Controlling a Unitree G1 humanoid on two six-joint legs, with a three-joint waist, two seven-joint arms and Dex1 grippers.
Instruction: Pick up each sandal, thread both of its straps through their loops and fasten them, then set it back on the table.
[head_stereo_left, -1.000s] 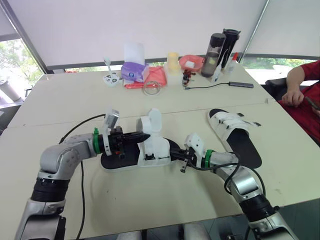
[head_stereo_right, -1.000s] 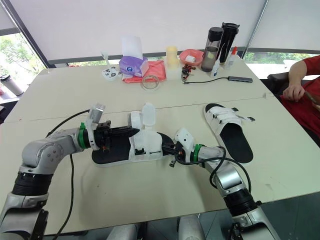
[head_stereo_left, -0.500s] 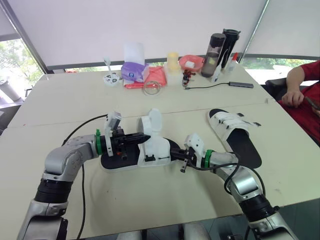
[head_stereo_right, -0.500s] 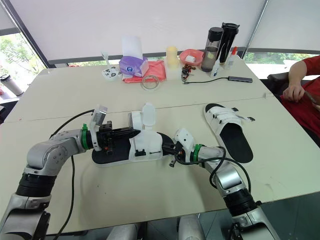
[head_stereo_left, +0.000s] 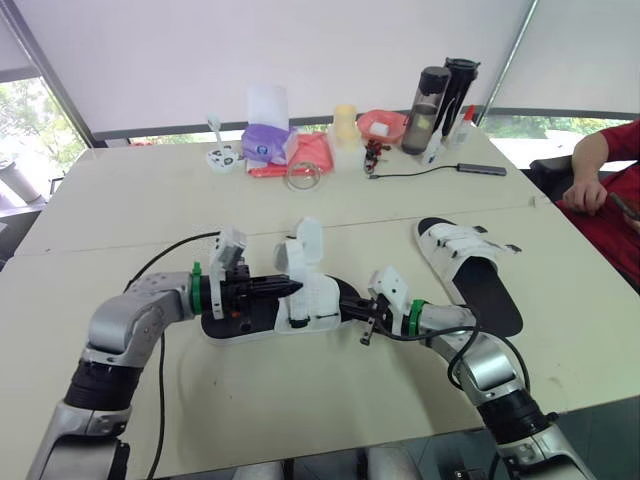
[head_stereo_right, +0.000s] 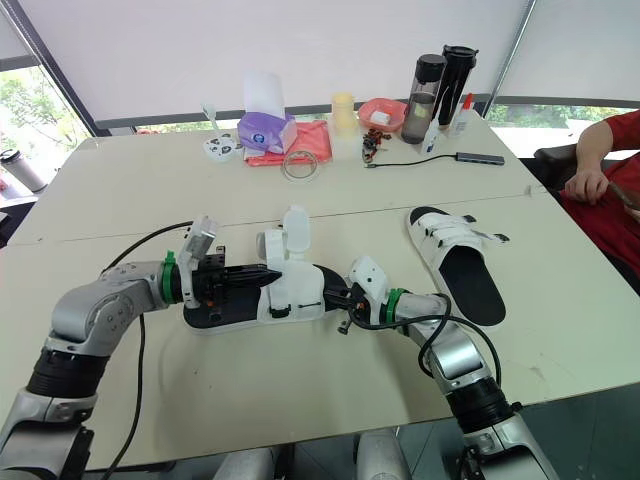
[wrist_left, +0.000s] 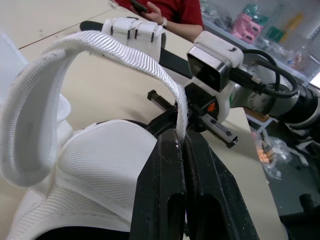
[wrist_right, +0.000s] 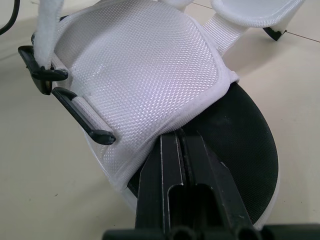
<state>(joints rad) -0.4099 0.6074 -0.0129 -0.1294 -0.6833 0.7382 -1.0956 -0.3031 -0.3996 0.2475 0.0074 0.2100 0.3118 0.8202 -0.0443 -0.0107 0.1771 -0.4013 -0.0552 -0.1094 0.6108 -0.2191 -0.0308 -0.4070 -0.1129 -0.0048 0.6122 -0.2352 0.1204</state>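
Note:
A sandal (head_stereo_left: 315, 298) with a black sole and a white mesh upper lies at the table's middle, two straps standing up loose. My left gripper (head_stereo_left: 294, 287) comes in from the heel side and is shut on one white webbing strap (wrist_left: 120, 47), which arches over the upper. My right gripper (head_stereo_left: 352, 311) is shut on the toe-side edge of the upper (wrist_right: 145, 75). Two black loops (wrist_right: 80, 117) sit at the upper's side, one with a strap through it. A second sandal (head_stereo_left: 470, 268) lies flat to the right, straps across it.
Along the far edge of the table (head_stereo_left: 140, 200) stand a tissue box (head_stereo_left: 268, 135), a red cloth (head_stereo_left: 310, 152), a red bowl (head_stereo_left: 383, 123), two dark bottles (head_stereo_left: 440, 95) and a black cable (head_stereo_left: 430, 172). A person in red (head_stereo_left: 610, 190) sits at the right.
My left gripper has dropped a little and moved right toward the upper, carrying the strap with it. The right gripper and both sandals stay where they were.

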